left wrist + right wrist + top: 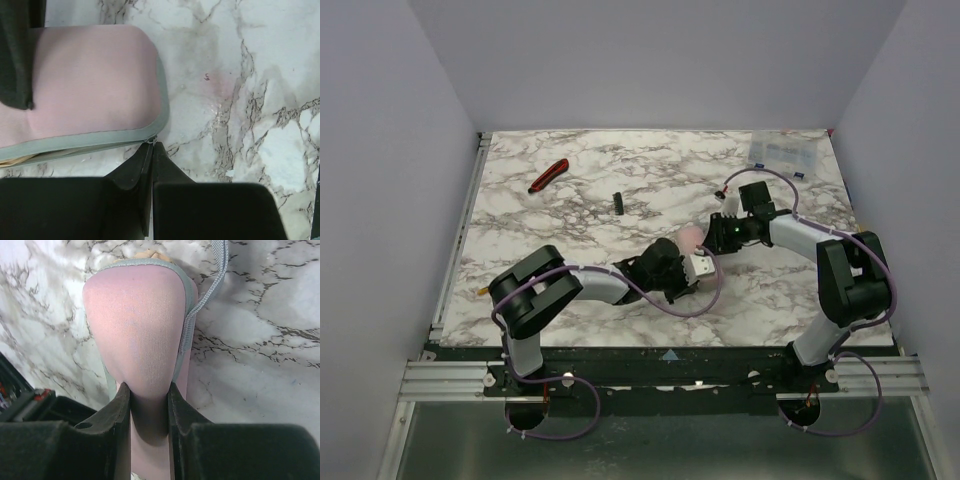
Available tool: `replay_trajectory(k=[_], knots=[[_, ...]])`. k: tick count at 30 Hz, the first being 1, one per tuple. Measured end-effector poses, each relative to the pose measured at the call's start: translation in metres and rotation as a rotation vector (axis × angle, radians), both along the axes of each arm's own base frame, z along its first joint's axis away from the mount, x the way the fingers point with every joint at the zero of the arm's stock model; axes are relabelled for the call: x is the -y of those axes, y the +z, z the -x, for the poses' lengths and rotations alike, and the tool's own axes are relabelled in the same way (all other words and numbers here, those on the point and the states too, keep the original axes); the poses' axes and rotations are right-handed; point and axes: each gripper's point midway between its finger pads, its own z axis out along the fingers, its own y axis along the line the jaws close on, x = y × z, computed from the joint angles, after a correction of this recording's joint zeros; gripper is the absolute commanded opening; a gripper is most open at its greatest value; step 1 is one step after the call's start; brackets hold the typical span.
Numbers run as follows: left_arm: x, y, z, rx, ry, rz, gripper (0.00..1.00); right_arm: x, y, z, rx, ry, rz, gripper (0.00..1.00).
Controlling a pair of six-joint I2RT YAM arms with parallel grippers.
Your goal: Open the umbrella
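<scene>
Umbrella (691,238) is lying folded on the marble table (620,160), right of centre and roughly midway between the near and far edges. Only pink fabric with grey edging (161,107) is showing; shaft and handle are not visible in any view.

Right gripper (149,390) is reaching in from the right side and pinching one rounded end of the umbrella. Its two black fingers (122,405) are sitting narrow, one on each side of the pink fabric, which is bunching thinner between them. A grey woven strap (220,265) is trailing off the umbrella onto the marble towards the far side.

Left gripper (151,147) is coming in from the near left, with its fingers (131,172) pressed flat together and no gap between them. The tips are meeting just at a small metal zip end (150,141) on the grey edging; cannot tell whether they are actually gripping it.

Both wrists are crowding the umbrella, so most of it is hidden in the top view.

Other items are lying well apart from it:
- red-and-black hand tool (548,176), towards the far left corner
- small black piece (617,203), between the tool and the umbrella
- clear plastic box (782,152), at the far right corner

Purple cable (715,295) is looping over the marble near the left wrist.
</scene>
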Motion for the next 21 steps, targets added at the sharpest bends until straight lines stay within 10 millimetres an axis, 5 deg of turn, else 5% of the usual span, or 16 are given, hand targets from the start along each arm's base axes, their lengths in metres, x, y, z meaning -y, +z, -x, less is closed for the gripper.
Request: replay_trajectory(k=[2,9,11,16,21], knots=[[0.003,-0.001,0.007,-0.001,-0.018,-0.001,0.0,0.0,0.001,-0.005,-0.008,-0.044,-0.002,0.06],[-0.007,-0.005,0.006,-0.023,-0.023,0.002,0.0,0.004,0.002,-0.002,-0.026,-0.086,-0.004,0.73],[-0.014,-0.007,0.006,-0.049,-0.021,0.0,0.0,0.016,0.002,-0.002,-0.01,-0.1,0.017,0.84],[-0.032,-0.007,-0.006,-0.118,0.006,0.006,0.0,0.059,0.011,-0.004,0.098,-0.047,0.101,0.99],[-0.052,-0.009,-0.013,-0.19,0.023,-0.012,0.0,0.074,0.043,-0.003,0.359,0.185,0.199,1.0]])
